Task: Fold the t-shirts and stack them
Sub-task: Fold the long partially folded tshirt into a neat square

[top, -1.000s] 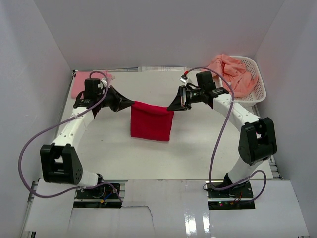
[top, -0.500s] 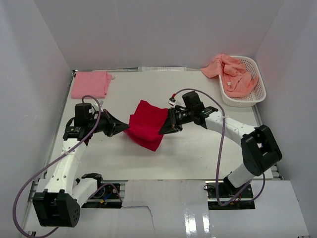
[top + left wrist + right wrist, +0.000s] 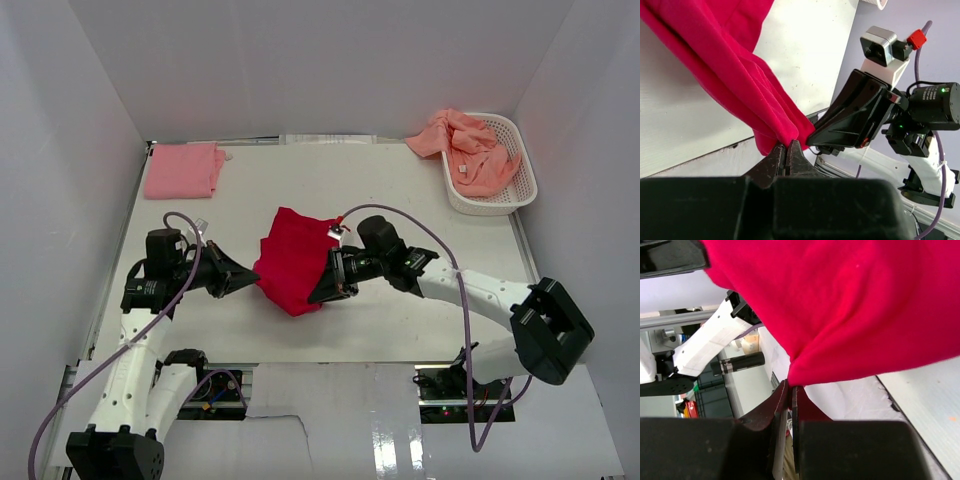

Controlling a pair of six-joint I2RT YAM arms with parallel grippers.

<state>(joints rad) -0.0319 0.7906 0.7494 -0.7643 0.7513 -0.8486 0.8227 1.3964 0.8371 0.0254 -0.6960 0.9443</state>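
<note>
The bright red t-shirt (image 3: 293,262) hangs folded between my two grippers over the near middle of the table. My left gripper (image 3: 254,277) is shut on its left corner, seen in the left wrist view (image 3: 786,146) with red cloth (image 3: 730,70) pinched at the tips. My right gripper (image 3: 316,293) is shut on its right corner, seen in the right wrist view (image 3: 791,386) under the cloth (image 3: 850,305). A folded light pink t-shirt (image 3: 183,169) lies at the far left. Salmon-orange t-shirts (image 3: 470,146) are heaped in the basket.
The white latticed basket (image 3: 522,192) stands at the far right against the wall. White enclosure walls close in the table on three sides. The table's near edge (image 3: 330,362) lies just below the hanging shirt.
Both grippers have come towards the near edge and closer together with the red shirt, which went from stretched flat to bunched and drooping between them.
</note>
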